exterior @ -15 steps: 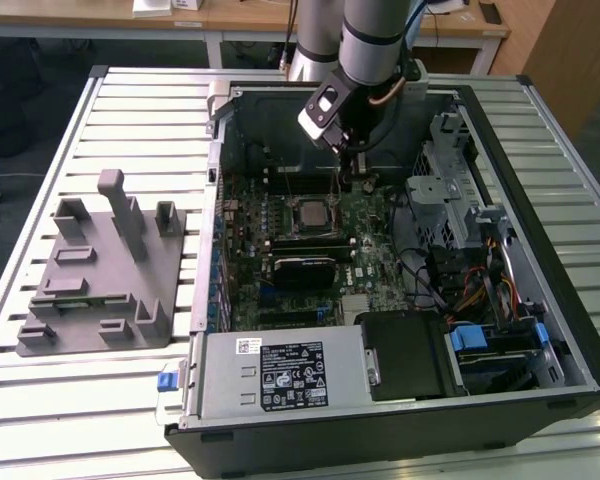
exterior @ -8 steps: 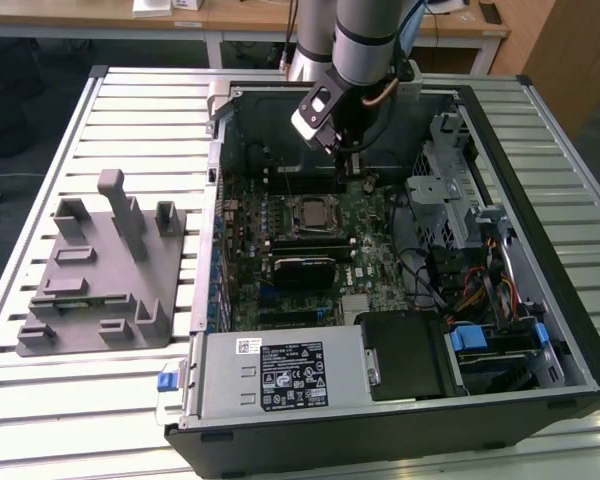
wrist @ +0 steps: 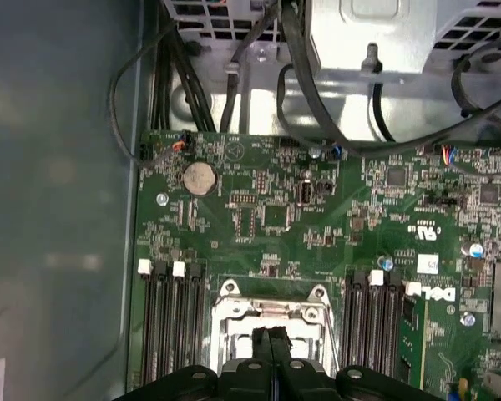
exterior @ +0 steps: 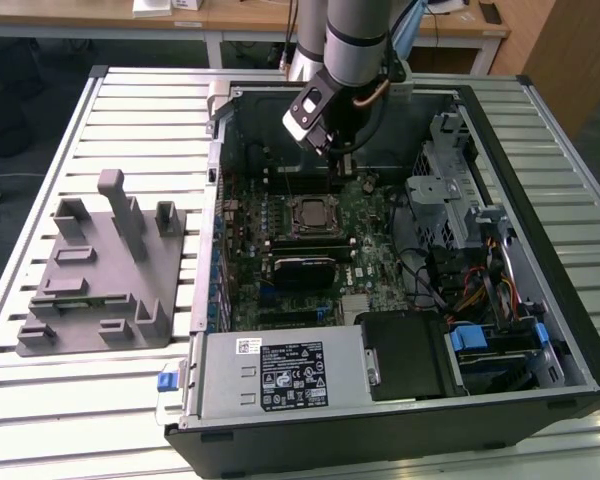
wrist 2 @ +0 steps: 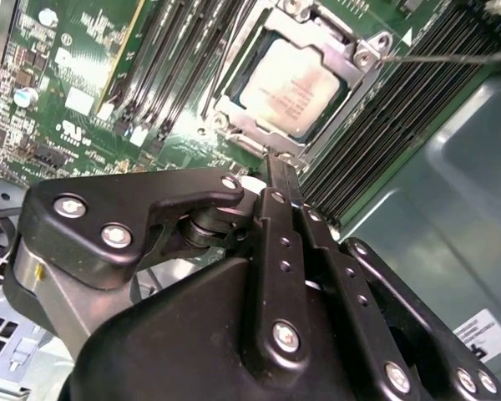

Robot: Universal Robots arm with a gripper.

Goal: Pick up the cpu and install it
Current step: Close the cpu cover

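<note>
Green motherboard (wrist: 267, 217) holds square silver cpu (wrist 2: 294, 86) (jaws pressed together).

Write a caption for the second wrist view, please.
Shut gripper poised close to the cpu, which lies in its socket.

A pale slatted metal counter (exterior: 130, 110) is seen, with dark floor (exterior: 15, 110) visible beside it. Behind it a light wooden desk (exterior: 250, 15) is set, and a wooden cabinet (exterior: 565, 50) is placed at the exterior view's right.
</note>
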